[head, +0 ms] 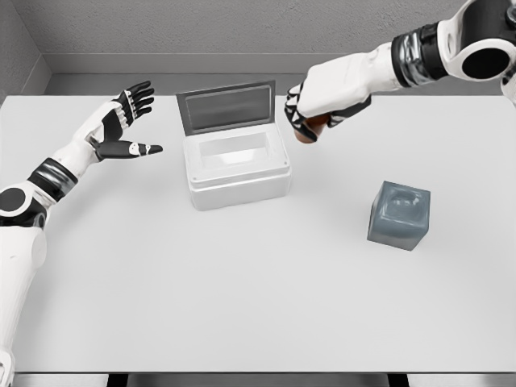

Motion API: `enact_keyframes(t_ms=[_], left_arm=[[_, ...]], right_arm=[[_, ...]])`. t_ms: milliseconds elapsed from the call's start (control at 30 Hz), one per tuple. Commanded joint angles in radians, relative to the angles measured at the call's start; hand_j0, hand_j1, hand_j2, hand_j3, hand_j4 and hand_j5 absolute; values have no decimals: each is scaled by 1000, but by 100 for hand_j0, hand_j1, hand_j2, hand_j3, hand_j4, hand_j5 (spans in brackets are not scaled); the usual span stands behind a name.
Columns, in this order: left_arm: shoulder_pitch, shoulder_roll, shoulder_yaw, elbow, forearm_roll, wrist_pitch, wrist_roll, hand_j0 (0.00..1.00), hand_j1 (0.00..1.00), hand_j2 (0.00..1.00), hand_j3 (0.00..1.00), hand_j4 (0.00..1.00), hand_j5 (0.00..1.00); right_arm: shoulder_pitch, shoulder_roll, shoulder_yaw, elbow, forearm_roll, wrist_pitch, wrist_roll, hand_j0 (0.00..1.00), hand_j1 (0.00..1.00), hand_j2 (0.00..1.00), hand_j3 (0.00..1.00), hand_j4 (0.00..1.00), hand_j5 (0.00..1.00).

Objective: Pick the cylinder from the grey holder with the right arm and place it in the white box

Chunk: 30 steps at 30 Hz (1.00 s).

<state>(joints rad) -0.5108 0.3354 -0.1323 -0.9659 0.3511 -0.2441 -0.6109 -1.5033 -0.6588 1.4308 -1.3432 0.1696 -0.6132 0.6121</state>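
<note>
My right hand (310, 113) is curled tight around the cylinder (307, 131), of which I can see only a short brownish-red stub poking out below the dark fingers, so I can't judge its full length; what shows suggests its long axis hangs roughly downward, tipped a little toward the left. The hand sits up in the air just off the right rim of the white box (238, 165), beside the opening and not over it. That is the relation I care about: the box cavity lies to the left of the cylinder and slightly toward me, with the raised lid (226, 106) standing behind it, so I judge the next move to be a short carry leftward across the rim before any lowering, keeping clear of the lid's edge. The grey holder (399, 214) stands well apart on the table (258, 306) to the right, and its top looks vacated, so the pick seems done. My left hand (121, 121) hovers left of the box, fingers spread and holding nothing.
</note>
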Motion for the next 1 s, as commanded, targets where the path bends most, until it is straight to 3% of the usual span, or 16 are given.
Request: enact_keyframes(t_ms=[0,200,367,500,900,967], left_arm=[[0,1,0,-2,6,0,0,100,100,100,100,100,100],[-2,1,0,-2,-6,0,0,100,100,100,100,100,100],[0,1,0,-1,-7,0,0,100,100,100,100,100,100],[-2,1,0,-1,-7,0,0,100,100,100,100,100,100],[-2,2,0,1,-11,0,0,100,100,100,100,100,100],[-3,1,5,1,-43,0,0,100,100,100,100,100,100]], right_arm=[[-2,24,6,15,4,2,-1,35,35,35,35,35,35],[-15,82,46,73,5,2,-1,35,35,35,35,35,35],[-23,91,48,85,7,2,-1,35,35,35,35,35,35],[-31,145,56,127,27,2,-1,34,34,34,34,34,34],[-66,234,100,170,41,2,-1,34,34,34,34,34,34],[-68,248,115,185,42,2,-1,33,33,33,33,33,33]])
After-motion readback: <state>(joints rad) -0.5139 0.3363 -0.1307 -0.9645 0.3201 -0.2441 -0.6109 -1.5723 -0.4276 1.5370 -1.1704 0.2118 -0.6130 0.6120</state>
